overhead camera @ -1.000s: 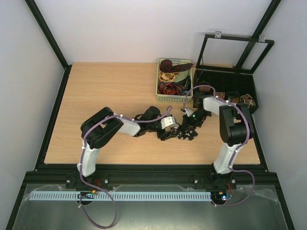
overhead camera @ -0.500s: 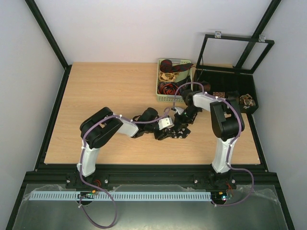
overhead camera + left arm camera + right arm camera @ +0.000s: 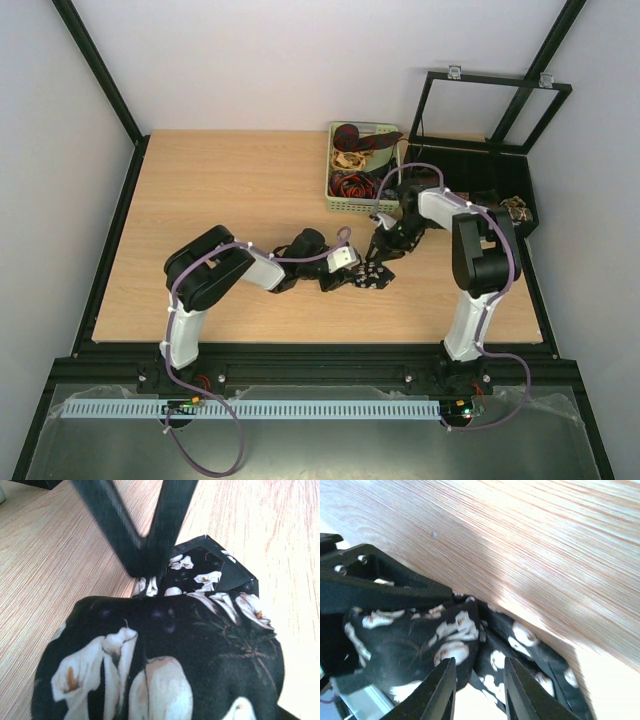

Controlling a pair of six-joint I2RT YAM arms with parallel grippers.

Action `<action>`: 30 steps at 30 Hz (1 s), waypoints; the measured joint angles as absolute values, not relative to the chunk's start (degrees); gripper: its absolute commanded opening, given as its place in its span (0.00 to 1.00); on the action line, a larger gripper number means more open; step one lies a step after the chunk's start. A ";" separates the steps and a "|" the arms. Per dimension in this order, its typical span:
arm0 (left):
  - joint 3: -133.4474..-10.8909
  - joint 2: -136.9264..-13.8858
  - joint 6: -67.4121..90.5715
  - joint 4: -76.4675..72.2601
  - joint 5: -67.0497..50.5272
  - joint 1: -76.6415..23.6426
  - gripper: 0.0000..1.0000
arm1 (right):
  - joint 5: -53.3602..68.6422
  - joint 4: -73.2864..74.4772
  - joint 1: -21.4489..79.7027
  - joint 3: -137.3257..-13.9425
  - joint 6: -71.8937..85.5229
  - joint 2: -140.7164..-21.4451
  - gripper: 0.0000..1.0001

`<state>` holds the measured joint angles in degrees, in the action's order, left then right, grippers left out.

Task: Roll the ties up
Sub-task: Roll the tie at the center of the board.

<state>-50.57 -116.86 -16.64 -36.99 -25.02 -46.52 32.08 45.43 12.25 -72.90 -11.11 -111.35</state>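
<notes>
Top external: left hand is set against the black floral tie mid-counter; its grip cannot be told. The tie is bunched, pointed end laid flat. Right hand is poised over it, fingers apart, nothing clamped. Other ties are piled in the basket.

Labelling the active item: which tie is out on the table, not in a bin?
The black tie with white flowers, bunched on the table. The other ties sit in the green basket or the black box.
</notes>
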 measured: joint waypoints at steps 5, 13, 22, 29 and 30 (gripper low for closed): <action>-50.50 -116.86 -14.87 -37.36 -24.58 -46.19 0.29 | 34.00 45.50 10.35 -70.87 -9.39 -108.73 0.16; -50.15 -116.86 -13.54 -37.93 -24.93 -45.95 0.36 | 31.68 43.40 11.90 -64.69 -7.29 -109.40 0.16; -48.69 -115.11 -8.36 -39.55 -28.97 -44.07 0.41 | 30.74 46.37 12.29 -68.75 -7.75 -113.30 0.16; -48.73 -112.86 -8.03 -41.74 -32.38 -43.33 0.44 | 29.93 48.84 12.49 -73.38 -9.98 -116.31 0.16; -48.73 -112.79 -9.06 -41.60 -32.58 -43.35 0.44 | 29.76 49.15 12.51 -74.08 -10.17 -116.73 0.16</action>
<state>-48.73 -112.79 -9.06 -41.60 -32.58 -43.35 29.76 49.15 12.51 -74.08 -10.17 -116.73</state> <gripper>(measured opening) 0.440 0.156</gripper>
